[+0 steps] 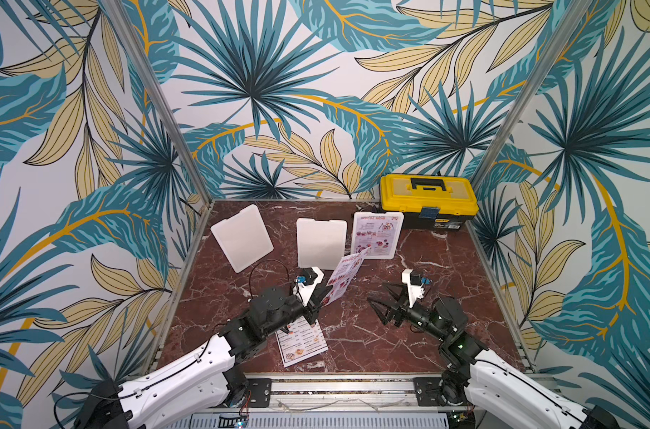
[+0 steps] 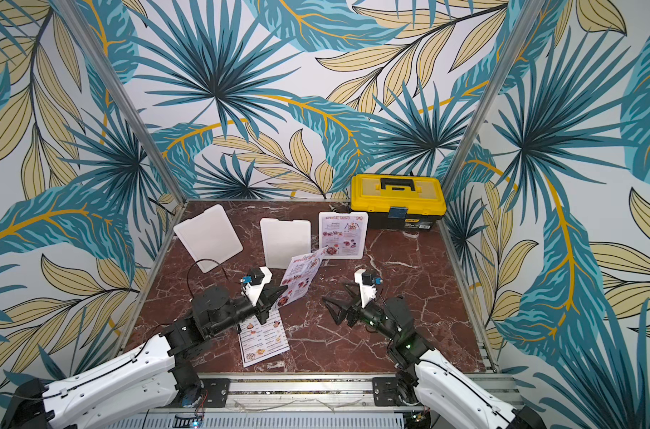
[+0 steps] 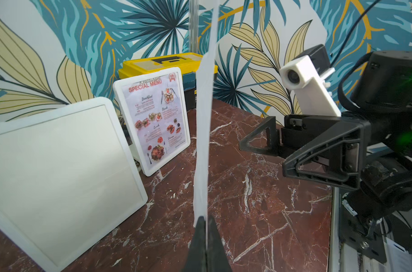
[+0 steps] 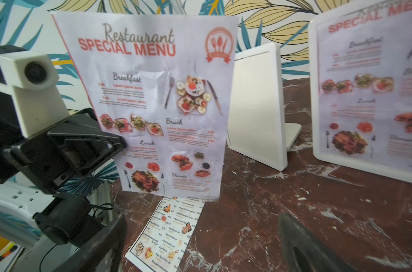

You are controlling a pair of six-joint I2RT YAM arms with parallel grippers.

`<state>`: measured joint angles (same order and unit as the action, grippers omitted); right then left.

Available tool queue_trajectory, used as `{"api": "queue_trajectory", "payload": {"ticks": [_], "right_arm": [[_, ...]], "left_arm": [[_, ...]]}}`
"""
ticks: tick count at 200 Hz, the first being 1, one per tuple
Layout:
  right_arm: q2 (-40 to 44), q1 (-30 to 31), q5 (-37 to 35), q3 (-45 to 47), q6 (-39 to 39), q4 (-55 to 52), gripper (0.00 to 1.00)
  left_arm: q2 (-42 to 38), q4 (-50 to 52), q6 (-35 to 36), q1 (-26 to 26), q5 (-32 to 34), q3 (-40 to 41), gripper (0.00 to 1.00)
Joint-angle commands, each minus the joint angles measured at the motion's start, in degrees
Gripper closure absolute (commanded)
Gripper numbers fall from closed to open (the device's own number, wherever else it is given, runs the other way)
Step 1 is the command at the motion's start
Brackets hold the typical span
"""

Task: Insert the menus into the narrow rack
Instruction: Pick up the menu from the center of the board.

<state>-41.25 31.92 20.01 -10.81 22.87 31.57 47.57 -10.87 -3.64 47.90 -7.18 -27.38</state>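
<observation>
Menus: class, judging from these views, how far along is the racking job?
Done: the first menu sits in the rack by the toolbox. In hand: the left gripper is shut on a second menu, upright. Left: that sheet and the white menu flat on the table; two empty racks stand waiting. The right gripper is open.
</observation>
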Motion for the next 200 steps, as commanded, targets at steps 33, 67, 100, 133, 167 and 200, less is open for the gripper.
{"api": "queue_trajectory", "payload": {"ticks": [33,67,100,133,167,200], "right_arm": [[-12.27,0.06,3.59,-1.23,-2.93,13.91,0.0],[-18.17,0.05,10.22,-3.33,-3.82,21.12,0.01],[-21.51,0.06,15.81,-5.31,-3.99,26.44,0.08],[-21.4,0.02,18.34,-5.53,-4.33,26.93,0.26],[-18.59,0.01,17.36,-3.32,-4.77,26.82,0.5],[-16.92,0.05,18.46,-2.88,-4.41,26.28,0.71]], "left_arm": [[-3.07,-1.08,4.06,-0.26,-5.42,-0.33,1.0],[-4.16,-1.09,2.61,-0.26,-9.06,0.21,1.0],[-4.18,-1.08,1.35,-0.26,-10.46,1.03,1.0],[-4.35,-1.26,1.04,-0.26,-7.78,2.18,1.0],[-4.51,-1.34,0.85,-0.25,-7.08,2.24,1.0],[-5.11,-1.34,0.26,-0.35,-5.72,2.63,1.0]]}}
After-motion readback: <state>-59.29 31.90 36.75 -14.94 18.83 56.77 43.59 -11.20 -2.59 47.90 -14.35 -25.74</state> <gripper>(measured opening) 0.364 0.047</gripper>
